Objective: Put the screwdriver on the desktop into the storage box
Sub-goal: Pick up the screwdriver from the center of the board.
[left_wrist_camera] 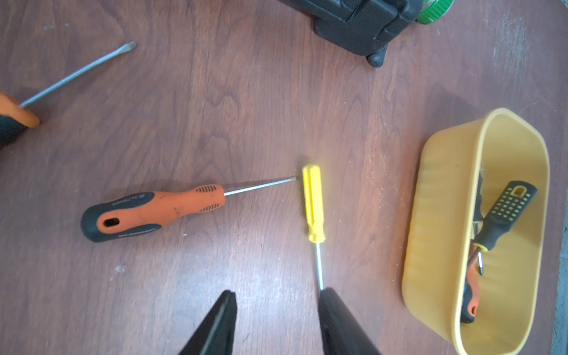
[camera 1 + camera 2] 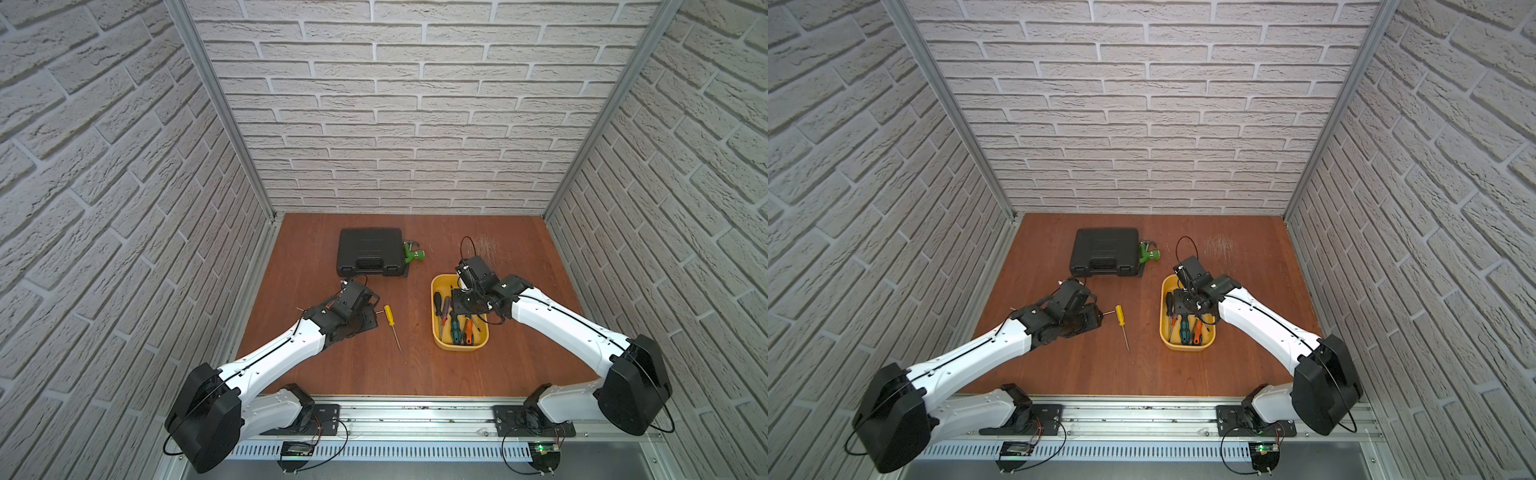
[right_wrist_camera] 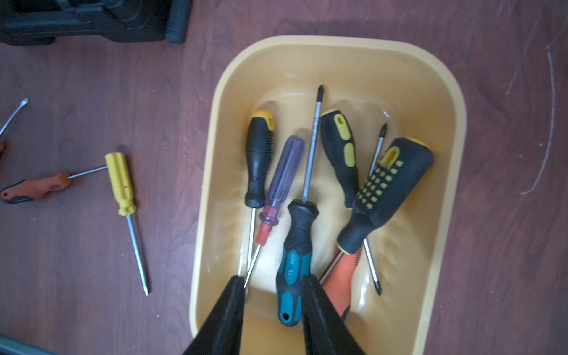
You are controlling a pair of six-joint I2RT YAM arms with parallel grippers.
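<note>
Backdrop: pale brick-pattern walls [image 2: 415, 124] on three sides of the reddish-brown desktop [image 2: 374, 370].
Yellow-handled screwdriver [image 1: 315, 226]: flat on the desktop, between the left gripper [image 1: 278, 292] and the storage box [image 3: 212, 172], well apart from the box.
Its long axis: nearly front-to-back in both top views, handle toward the back wall, tip toward the robot and leaning slightly to its right.
Orange-and-black screwdriver [image 1: 153, 209]: crosswise to it, blade pointing to the robot's right, tip meeting the yellow handle near its butt end (mostly hidden under the left gripper from above).
Second orange-handled screwdriver [image 1: 76, 72]: flat-tipped, farther to the robot's left, handle cut off at the frame's edge.
Left gripper: jaws parted, holding nothing; the yellow screwdriver's tip runs behind one of its fingers [image 1: 335, 316] in the wrist view.
Right gripper [image 3: 273, 278]: above the box, jaws parted wider than the teal-and-black screwdriver [image 3: 296, 246] lying under the gap; no grip visible.
Box contents: other screwdrivers [image 3: 259, 159], roughly along the box's length.
Far side: black tool case [image 2: 370, 251], green-handled tool [image 2: 413, 254] just beside it.
</note>
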